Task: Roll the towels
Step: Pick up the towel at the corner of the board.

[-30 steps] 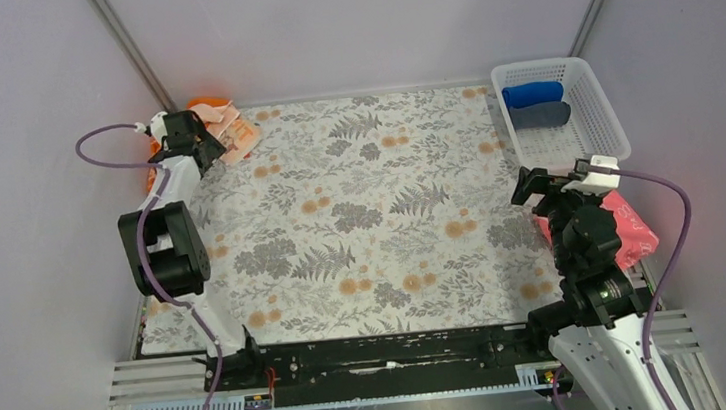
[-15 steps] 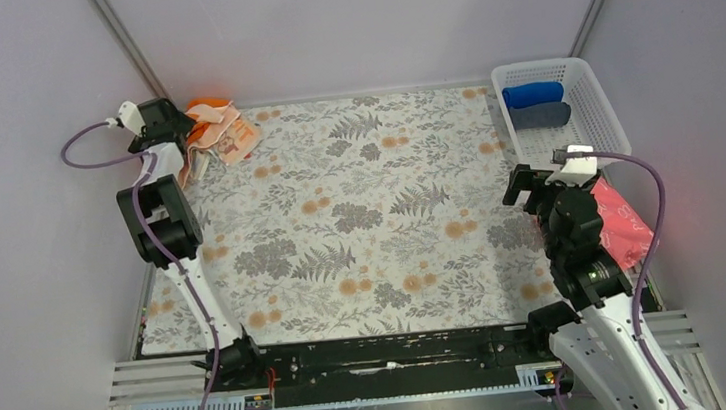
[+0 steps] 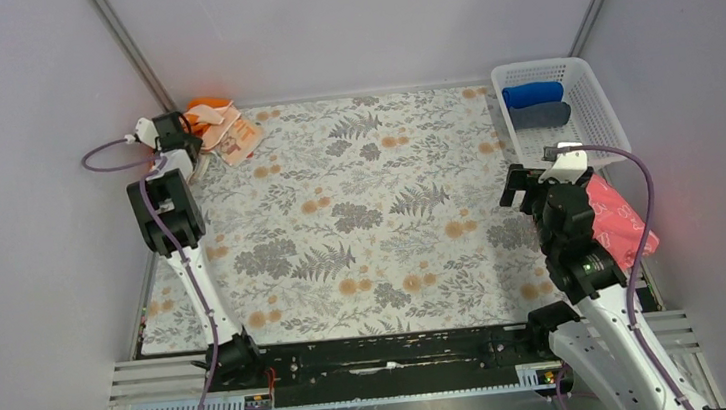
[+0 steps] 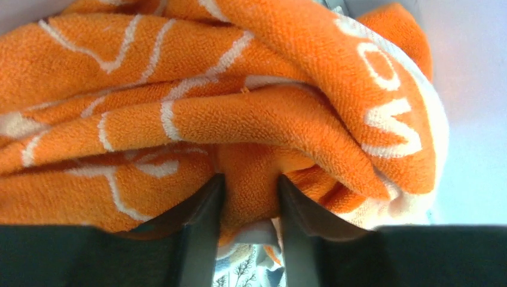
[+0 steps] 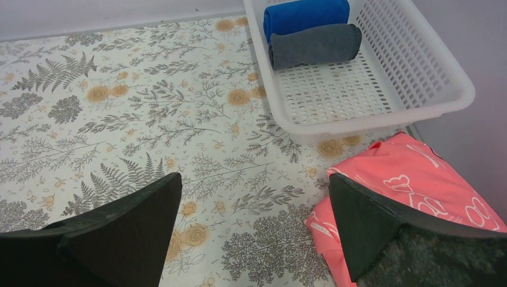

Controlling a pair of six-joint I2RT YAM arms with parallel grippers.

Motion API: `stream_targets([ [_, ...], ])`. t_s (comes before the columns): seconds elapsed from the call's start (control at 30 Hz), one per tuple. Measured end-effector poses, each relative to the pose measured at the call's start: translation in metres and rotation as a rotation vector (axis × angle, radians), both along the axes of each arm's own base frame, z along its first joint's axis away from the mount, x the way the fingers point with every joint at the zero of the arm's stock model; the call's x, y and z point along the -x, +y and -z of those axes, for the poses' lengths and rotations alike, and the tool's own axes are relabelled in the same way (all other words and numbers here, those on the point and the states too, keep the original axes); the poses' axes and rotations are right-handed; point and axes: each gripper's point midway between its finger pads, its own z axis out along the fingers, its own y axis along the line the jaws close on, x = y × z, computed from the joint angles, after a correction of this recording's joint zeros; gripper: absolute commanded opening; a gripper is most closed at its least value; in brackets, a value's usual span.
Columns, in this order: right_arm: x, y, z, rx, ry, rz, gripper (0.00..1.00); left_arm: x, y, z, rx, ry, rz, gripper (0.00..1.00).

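Note:
The towels lie bunched in the table's far left corner: a bright orange one (image 3: 208, 106) at the back and a pale peach one (image 3: 236, 135) with orange lettering just in front of it. My left gripper (image 3: 177, 134) reaches into that pile. In the left wrist view the orange towel (image 4: 239, 113) fills the picture, and a fold of it is pinched between the two dark fingers of the left gripper (image 4: 248, 191). My right gripper (image 3: 526, 185) hovers wide open over the table's right side, with only the flowered mat between the fingers of the right gripper (image 5: 252, 179).
A white basket (image 3: 593, 112) stands at the far right with a blue roll (image 3: 533, 94) and a dark grey roll (image 3: 539, 116) in it. A pink cloth (image 3: 622, 222) with white outlines lies at the right edge, beside my right arm. Grey walls close in on three sides.
The left gripper swung about at the corner pile and its jaws closed on a fold of the orange towel. The right arm sank slightly, still open.

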Motion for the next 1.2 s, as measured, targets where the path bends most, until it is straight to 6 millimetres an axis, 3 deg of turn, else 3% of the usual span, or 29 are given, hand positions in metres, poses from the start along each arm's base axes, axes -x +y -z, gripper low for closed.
stream_targets([
  [0.1,0.0,0.001,0.001,0.001,0.004,-0.004,0.99,-0.003,0.0,-0.005,0.002,-0.025,0.013,0.13],
  [0.27,-0.001,0.004,0.002,-0.001,0.008,-0.025,0.99,0.007,-0.005,-0.034,-0.026,-0.061,0.035,0.1],
  [0.4,-0.001,0.007,0.002,-0.004,0.008,-0.037,1.0,0.015,-0.007,-0.094,-0.074,-0.146,0.04,0.09],
  [0.5,-0.001,0.009,0.002,-0.008,0.007,-0.049,0.99,0.016,-0.007,-0.147,-0.115,-0.25,0.04,0.17],
  [0.6,-0.001,0.01,0.001,-0.012,0.004,-0.057,0.99,0.019,-0.01,-0.172,-0.126,-0.323,0.041,0.2],
  [0.7,-0.001,0.012,0.0,-0.018,0.002,-0.067,0.99,0.023,-0.016,-0.161,-0.091,-0.335,0.04,0.23],
  [0.9,0.0,0.015,0.001,-0.024,0.005,-0.08,0.99,0.038,-0.032,-0.102,0.03,-0.276,0.036,0.3],
  [1.07,-0.001,0.018,0.002,-0.031,0.008,-0.096,0.99,0.039,-0.039,-0.091,0.07,-0.283,0.049,0.27],
  [1.2,-0.001,0.019,0.003,-0.034,0.014,-0.099,0.99,0.044,-0.042,-0.089,0.069,-0.29,0.057,0.35],
])
